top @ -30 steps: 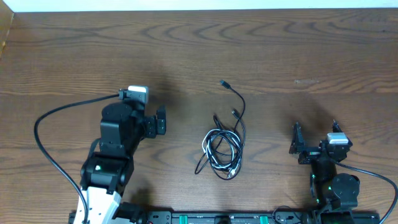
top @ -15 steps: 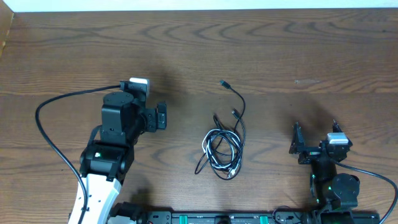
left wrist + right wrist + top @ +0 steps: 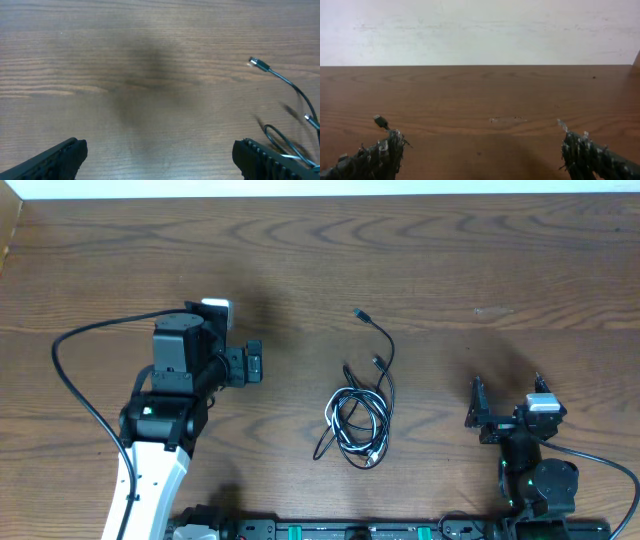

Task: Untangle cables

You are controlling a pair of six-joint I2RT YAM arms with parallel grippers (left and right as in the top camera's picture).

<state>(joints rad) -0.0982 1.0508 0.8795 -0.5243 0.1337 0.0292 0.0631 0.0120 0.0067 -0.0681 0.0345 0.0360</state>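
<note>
While the right hand [image 3: 508, 398] has not stirred, its fingers spread wide near the front edge, the left hand [image 3: 250, 364] has drifted slightly back and away from the cables [image 3: 360, 420], fingers likewise apart and holding nothing. They lie where they were, black and white loops tangled together in the middle of the worktop [image 3: 450, 260], with one black plug end [image 3: 358, 313] trailing toward the far side. Nothing is untangled yet. The left arm seems to be lining up an approach, though its wrist view catches only the bundle's edge.
</note>
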